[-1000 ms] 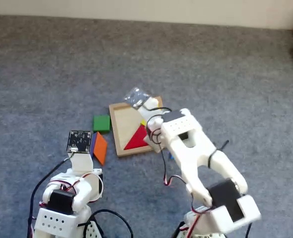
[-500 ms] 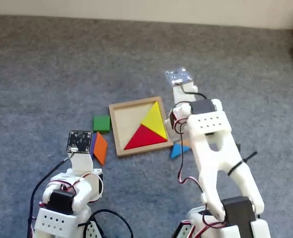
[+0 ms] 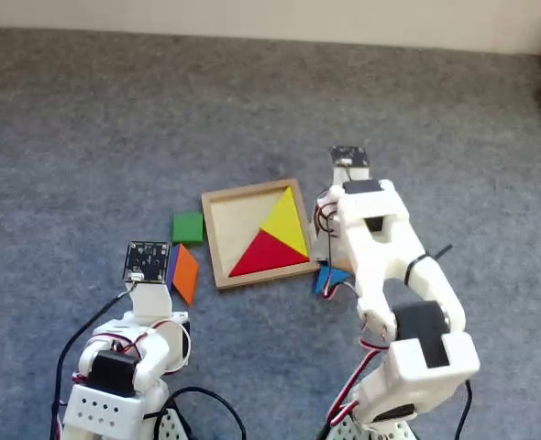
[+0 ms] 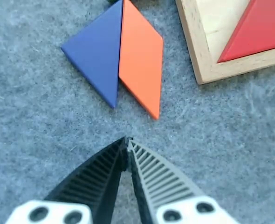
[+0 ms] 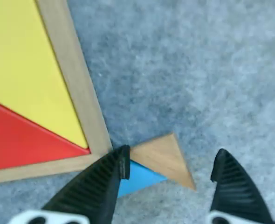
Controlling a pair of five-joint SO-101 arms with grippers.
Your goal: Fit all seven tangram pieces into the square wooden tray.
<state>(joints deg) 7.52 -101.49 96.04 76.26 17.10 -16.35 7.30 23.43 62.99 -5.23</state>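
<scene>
The square wooden tray [image 3: 212,240] lies mid-table and holds a yellow triangle [image 3: 287,223] and a red triangle [image 3: 269,252]. Left of it lie a green square [image 3: 187,227], an orange parallelogram [image 3: 187,273] and a dark blue triangle [image 4: 98,56] touching the orange one [image 4: 140,60]. My left gripper [image 4: 127,141] is shut and empty, just short of those two pieces. My right gripper [image 5: 172,157] stands open over a tan wooden triangle [image 5: 163,156] and a light blue triangle [image 5: 136,177] at the tray's near right corner [image 5: 98,149].
Grey carpet covers the whole table. The right arm [image 3: 373,234] stretches along the tray's right side and hides part of the light blue triangle [image 3: 329,278]. Open carpet lies beyond the tray and far to both sides.
The right arm swung off the tray to its right side, uncovering the yellow triangle, then drew back and lowered by the tray's near right corner. The left arm kept still.
</scene>
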